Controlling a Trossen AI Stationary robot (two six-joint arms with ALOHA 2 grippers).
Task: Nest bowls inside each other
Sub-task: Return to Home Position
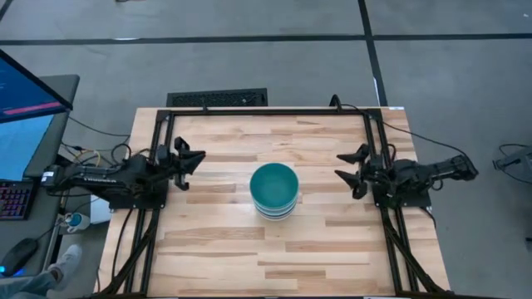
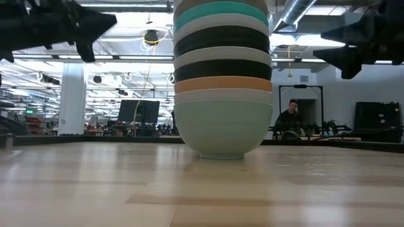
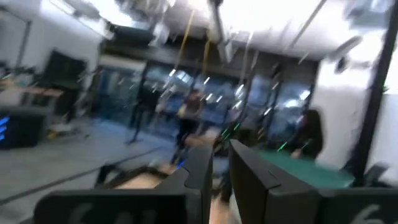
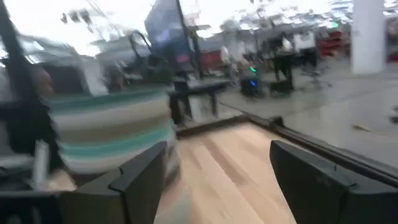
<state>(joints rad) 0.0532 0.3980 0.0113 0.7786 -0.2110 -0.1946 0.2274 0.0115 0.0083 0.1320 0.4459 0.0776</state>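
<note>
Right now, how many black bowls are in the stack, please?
2, both in the stack: the lower black bowl directly above the orange bowl, the upper black bowl two rims higher. The stack's top is cropped, so others may be hidden.

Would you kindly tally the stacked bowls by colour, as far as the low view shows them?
Smooth round white bowls: 3
Smooth round black bowls: 2
Mint green bowl: 1
Orange bowl: 1
Turquoise bowl: 1
Grey-taupe bowl: 1
Total: 9 in view; the stack's top is cut off there, and the high view shows a teal bowl uppermost.
</note>
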